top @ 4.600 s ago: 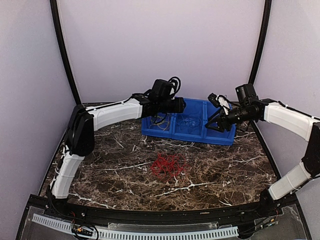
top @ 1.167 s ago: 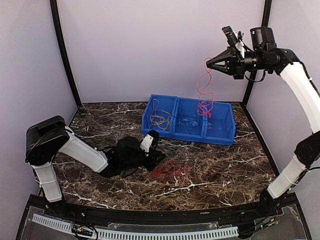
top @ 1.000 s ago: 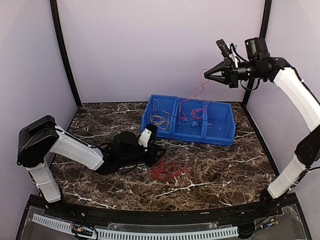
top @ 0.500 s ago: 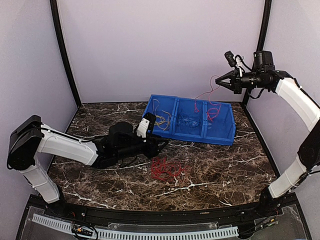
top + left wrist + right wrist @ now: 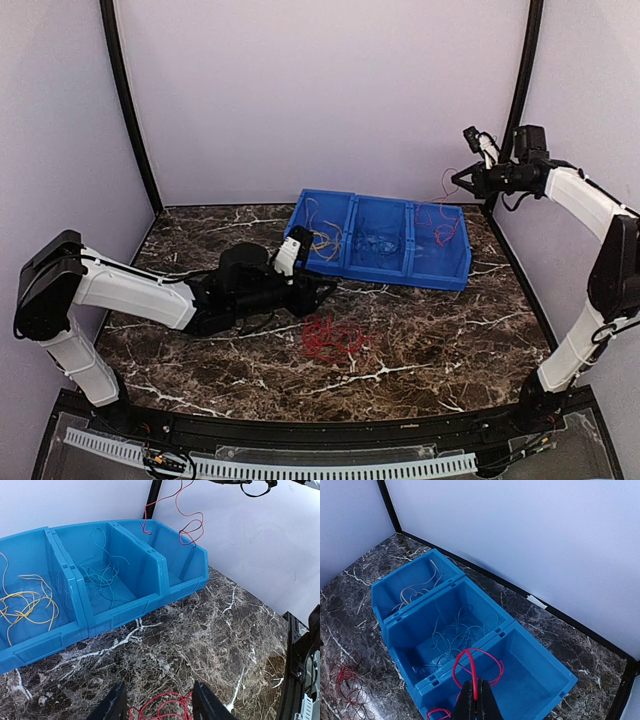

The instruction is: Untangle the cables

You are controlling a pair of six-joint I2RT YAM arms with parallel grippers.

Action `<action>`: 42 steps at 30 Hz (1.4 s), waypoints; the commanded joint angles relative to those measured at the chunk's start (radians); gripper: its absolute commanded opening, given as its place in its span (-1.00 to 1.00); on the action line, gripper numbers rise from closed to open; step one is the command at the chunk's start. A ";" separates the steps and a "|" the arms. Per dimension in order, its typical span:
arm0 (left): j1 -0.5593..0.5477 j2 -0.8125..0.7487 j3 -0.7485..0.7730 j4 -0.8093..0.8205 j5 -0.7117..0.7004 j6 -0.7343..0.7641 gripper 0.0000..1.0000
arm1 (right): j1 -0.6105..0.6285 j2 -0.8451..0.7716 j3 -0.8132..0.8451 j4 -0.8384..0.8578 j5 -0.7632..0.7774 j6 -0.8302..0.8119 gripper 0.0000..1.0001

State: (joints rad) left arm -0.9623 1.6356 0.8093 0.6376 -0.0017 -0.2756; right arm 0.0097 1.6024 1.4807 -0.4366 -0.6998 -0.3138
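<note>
Right gripper [image 5: 476,702], raised beyond the bin's right end: fingers pinched together on a red wire [image 5: 474,672], whose loops hang into the right compartment of the blue bin [image 5: 375,268]. Left gripper [image 5: 157,707], low over the marble table [image 5: 450,330] just before the bin: fingers spread apart, grasping nothing. A tangle of red wires [image 5: 335,335] lies on the table just beyond its fingertips. Yellow wires [image 5: 27,607] fill the left compartment and blue wires [image 5: 102,575] the middle one.
</note>
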 commanded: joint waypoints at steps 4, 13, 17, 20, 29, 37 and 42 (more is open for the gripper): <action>0.001 -0.030 0.042 -0.015 0.000 0.013 -0.07 | -0.039 0.077 -0.057 0.102 0.148 0.073 -1.00; 0.002 -0.016 0.056 -0.030 -0.010 0.026 -0.07 | -0.036 0.198 -0.029 0.034 0.066 0.100 -0.80; 0.002 -0.004 0.081 -0.067 -0.033 0.026 -0.07 | -0.034 0.192 -0.009 -0.007 0.084 0.078 -0.34; 0.002 -0.002 0.090 -0.094 -0.053 0.025 -0.06 | -0.034 0.146 -0.022 -0.012 0.113 0.058 -0.19; 0.003 -0.009 0.098 -0.147 -0.123 0.031 -0.03 | 0.000 -0.021 -0.102 -0.064 -0.048 -0.092 -0.16; 0.008 -0.063 0.053 -0.250 -0.180 0.015 -0.01 | 0.255 -0.067 -0.207 -0.178 -0.059 -0.311 -0.17; 0.009 -0.111 -0.032 -0.267 -0.195 -0.005 0.00 | 0.413 -0.006 -0.243 -0.221 -0.013 -0.372 -0.17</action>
State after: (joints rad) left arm -0.9585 1.5951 0.8410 0.4129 -0.1665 -0.2646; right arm 0.3332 1.5505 1.2655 -0.6006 -0.7395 -0.5941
